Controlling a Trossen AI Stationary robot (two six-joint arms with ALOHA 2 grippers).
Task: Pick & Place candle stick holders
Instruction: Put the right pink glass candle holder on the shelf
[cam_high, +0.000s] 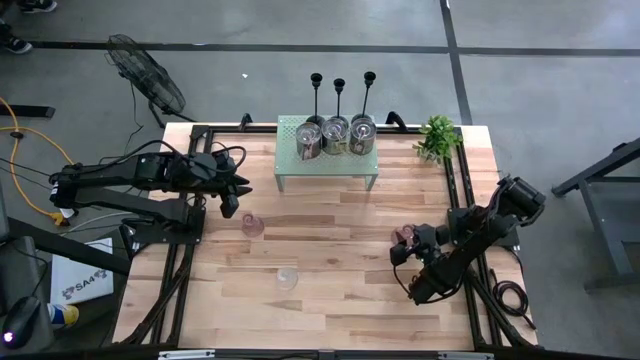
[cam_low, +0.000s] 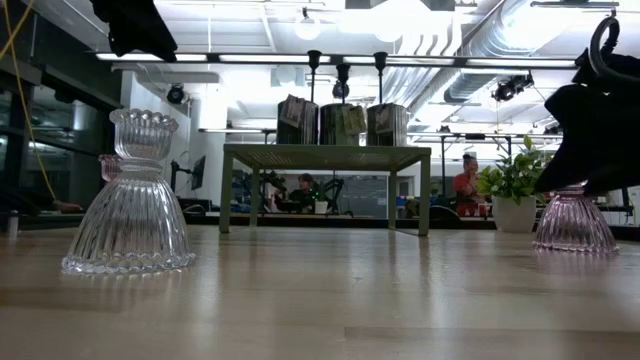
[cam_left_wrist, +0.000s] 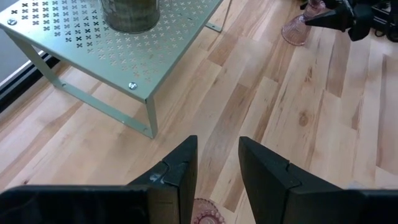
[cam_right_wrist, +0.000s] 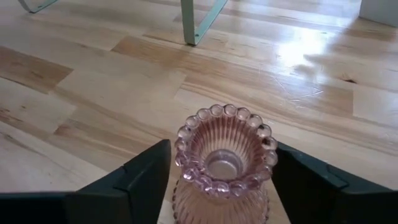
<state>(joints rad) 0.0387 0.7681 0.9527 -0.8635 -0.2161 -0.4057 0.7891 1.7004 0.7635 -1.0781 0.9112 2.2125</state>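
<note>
Your right gripper has its jaws apart, with a pink glass holder standing upright between them on the tabletop; the fingers do not touch the glass. Your left gripper also keeps its jaws apart, and the beaded rim of a second pink holder shows just below the gap. A clear glass holder stands well apart from both jaws. Three silvery jars sit on the green shelf, with three black candlesticks behind.

The left gripper hung at frame left, fingers parted; the right gripper sat lower right, jaws spread wide.
</note>
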